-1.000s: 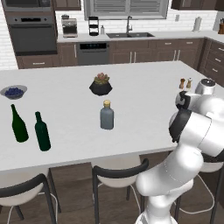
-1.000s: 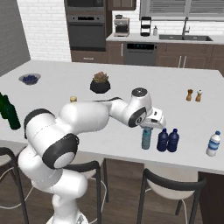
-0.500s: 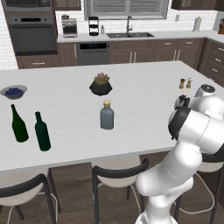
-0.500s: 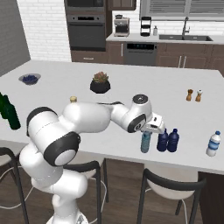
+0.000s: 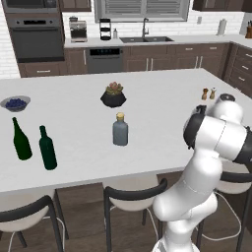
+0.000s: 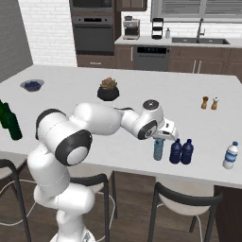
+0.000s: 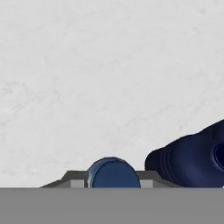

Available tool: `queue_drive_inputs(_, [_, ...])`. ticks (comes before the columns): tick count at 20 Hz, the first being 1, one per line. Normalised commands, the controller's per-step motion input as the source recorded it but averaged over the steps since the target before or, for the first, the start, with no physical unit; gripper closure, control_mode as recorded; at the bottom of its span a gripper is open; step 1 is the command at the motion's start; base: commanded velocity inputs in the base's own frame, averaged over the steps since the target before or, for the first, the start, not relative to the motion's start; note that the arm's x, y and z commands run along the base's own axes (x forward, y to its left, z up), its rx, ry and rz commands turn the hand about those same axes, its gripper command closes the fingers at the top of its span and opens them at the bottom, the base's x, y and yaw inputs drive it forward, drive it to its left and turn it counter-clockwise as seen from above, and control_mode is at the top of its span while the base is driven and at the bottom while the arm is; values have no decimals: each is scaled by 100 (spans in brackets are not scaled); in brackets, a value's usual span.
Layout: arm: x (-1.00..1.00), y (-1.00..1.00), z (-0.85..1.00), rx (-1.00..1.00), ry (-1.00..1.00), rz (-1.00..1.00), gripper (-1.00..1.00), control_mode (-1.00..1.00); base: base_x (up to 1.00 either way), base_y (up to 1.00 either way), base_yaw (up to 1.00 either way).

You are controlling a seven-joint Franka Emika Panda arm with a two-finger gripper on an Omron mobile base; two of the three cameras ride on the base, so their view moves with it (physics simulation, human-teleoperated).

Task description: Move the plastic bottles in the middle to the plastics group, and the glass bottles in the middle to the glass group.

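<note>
Two dark navy plastic bottles (image 6: 181, 151) stand touching each other near the front edge of the white island counter (image 6: 94, 90), and a pale translucent blue plastic bottle (image 6: 159, 149) stands upright just to their left, directly under the two-finger gripper (image 6: 163, 138). From the hand view, the pale bottle's round blue cap (image 7: 113, 173) sits between the finger tips, with a navy bottle (image 7: 192, 159) just beside it; whether the fingers are pressing on the bottle or standing slightly apart from it cannot be told. One further clear-white bottle with a blue label (image 6: 231, 155) stands apart at the right end of the counter. One squat grey-blue glass bottle with a tan cap (image 5: 120, 130) stands alone mid-counter. Two tall dark green glass bottles (image 5: 34, 142) stand near each other at the left end. One grey bowl (image 5: 15, 103) holds dark blue berries. One black pot (image 5: 113, 96) holds a green and pink plant.
</note>
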Motion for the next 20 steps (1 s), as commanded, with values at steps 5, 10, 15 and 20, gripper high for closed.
queue_drive_inputs(5, [23, -25, 0, 0, -5, 0, 100, -100, 0, 0, 0])
queue_drive_inputs(10, [0, -8, -20, 0, 0, 0, 100, -100, 0, 0, 0])
queue_drive_inputs(15, [0, 0, -26, 0, 0, 0, 100, -100, 0, 0, 0])
queue_drive_inputs(20, [0, 0, -10, 0, 0, 0, 100, -100, 0, 0, 0])
